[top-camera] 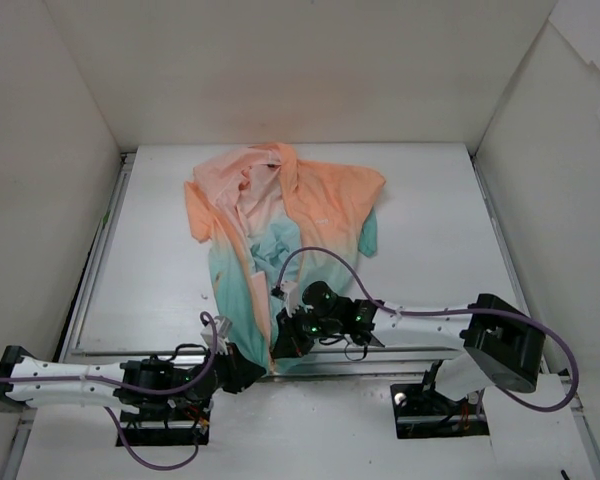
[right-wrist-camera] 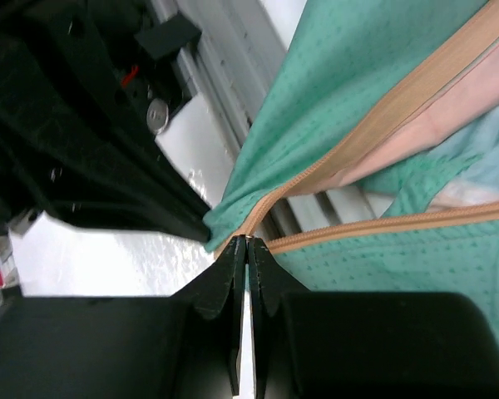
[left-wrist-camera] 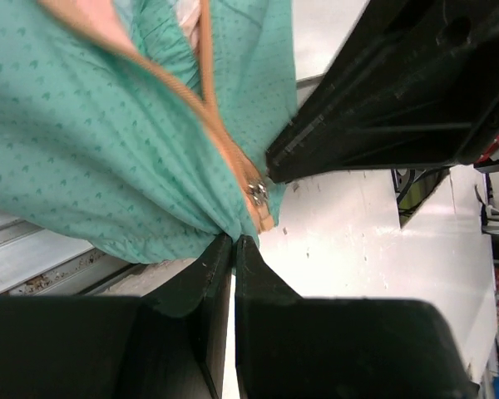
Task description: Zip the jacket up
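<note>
The jacket lies flat on the table, peach at the far end and teal at the hem near the arms. My left gripper is shut on the teal hem right beside the zipper's foot, its tips pinching the fabric. A small metal slider sits on the orange zipper tape just above them. My right gripper is shut at the point where the two orange tapes meet. Above that point the tapes spread apart and the front stands open.
White walls enclose the table on three sides. A metal rail runs along the left edge and a grooved step lies under the hem. The two grippers are almost touching; the left one's black body fills the right wrist view's left side.
</note>
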